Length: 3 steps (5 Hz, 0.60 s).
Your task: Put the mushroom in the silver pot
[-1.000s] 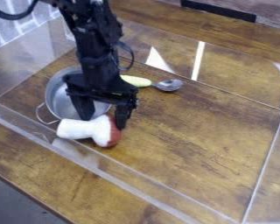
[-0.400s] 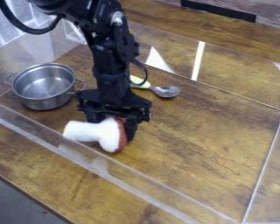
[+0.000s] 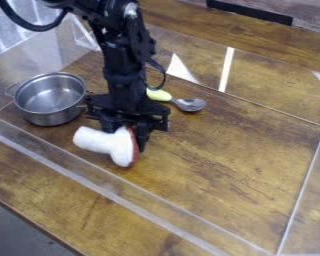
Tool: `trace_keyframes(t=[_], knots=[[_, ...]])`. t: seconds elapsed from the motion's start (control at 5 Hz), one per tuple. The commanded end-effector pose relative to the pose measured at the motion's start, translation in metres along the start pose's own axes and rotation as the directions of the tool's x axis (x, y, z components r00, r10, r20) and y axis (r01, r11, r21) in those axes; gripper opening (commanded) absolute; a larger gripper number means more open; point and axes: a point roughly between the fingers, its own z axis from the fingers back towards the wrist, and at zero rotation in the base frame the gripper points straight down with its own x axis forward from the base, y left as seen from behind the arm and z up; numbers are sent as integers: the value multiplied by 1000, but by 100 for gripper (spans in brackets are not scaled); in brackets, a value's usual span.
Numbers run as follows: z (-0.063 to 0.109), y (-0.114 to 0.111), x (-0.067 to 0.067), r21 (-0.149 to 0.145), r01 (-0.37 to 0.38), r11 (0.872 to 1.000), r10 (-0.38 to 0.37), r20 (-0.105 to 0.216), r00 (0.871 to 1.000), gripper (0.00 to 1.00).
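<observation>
Camera view, clock directions as seen in this view.

Item: gripper (image 3: 128, 132). Black, at the end of a black arm that comes down from 11 o'clock. Fingers closed on the mushroom (image 3: 101, 144), one to either side, near where stem meets cap.

Item: silver pot (image 3: 49, 99). Round, shiny metal, low walls, small side handles; upright on the wooden desk (image 3: 243, 160), at 10 o'clock from the gripper. Bare metal shows inside.

Item: mushroom. Toy, thick white stem, red-brown cap. Directly beneath the gripper, between its fingers, and outside the pot, at about 4 o'clock from it. Stem end juts out toward 8 o'clock; cap lies at the opposite end, partly hidden by the fingers. Whether it touches the desk cannot be told.

Item: spoon handle (image 3: 159, 95). Yellow-green, at 1 o'clock from the gripper, partly hidden behind the arm.

Item: spoon bowl (image 3: 190, 104). Small, grey, joined to the yellow-green handle, at 2 o'clock from the gripper.

Item: white strips (image 3: 227, 68), two. On the desk, toward 1 o'clock and 2 o'clock from the gripper.

Item: pale band (image 3: 164, 229). Runs diagonally along the near side of the desk, from 9 o'clock toward 5 o'clock of the view.
</observation>
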Motion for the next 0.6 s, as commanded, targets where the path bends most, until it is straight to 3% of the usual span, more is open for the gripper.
trace_keyframes(t=[0.0, 0.4], knots=[[13, 2, 9, -6, -31, 999, 32, 54, 998, 0], [9, 0, 1, -8, -76, 997, 76, 48, 996, 0]])
